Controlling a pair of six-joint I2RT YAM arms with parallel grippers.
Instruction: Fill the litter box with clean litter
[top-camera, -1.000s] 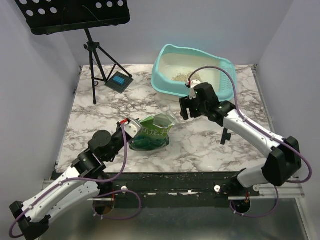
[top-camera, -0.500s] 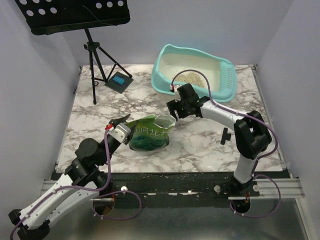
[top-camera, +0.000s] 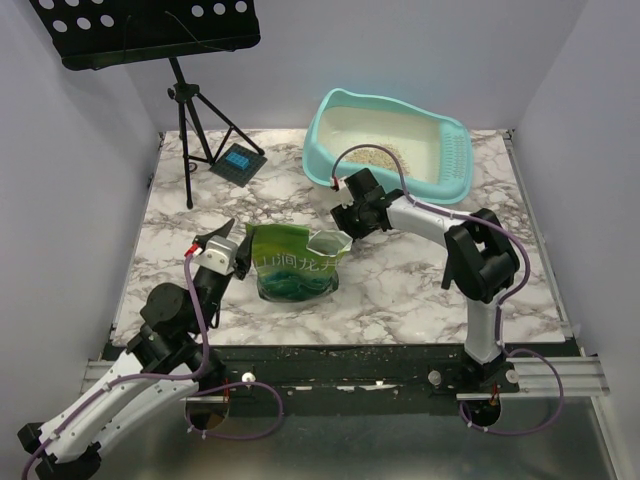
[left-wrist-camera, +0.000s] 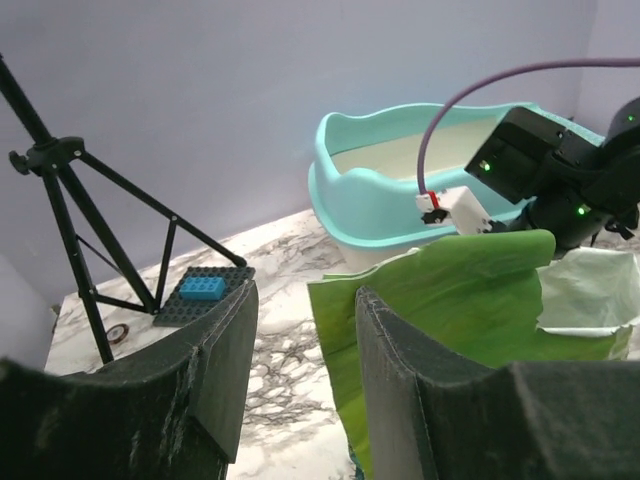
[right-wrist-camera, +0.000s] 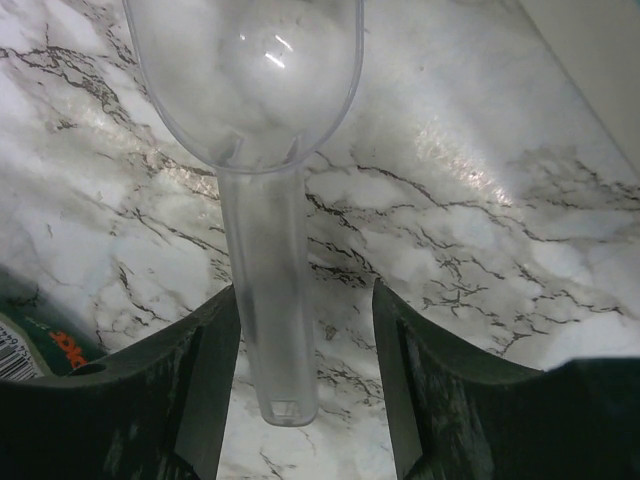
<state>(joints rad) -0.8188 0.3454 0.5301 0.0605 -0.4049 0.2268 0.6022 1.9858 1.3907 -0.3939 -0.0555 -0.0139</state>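
We note the right arm has swung back from the litter box to the bag; the left arm has drawn off leftward. The box sits just right of centre at the back of the bench, a small patch of litter inside. We judge this a refill trip: next, grip the empty scoop and lift it. Right fingers, wide apart, straddle its handle. Left fingers are spread, holding nothing, the bag's edge just ahead.
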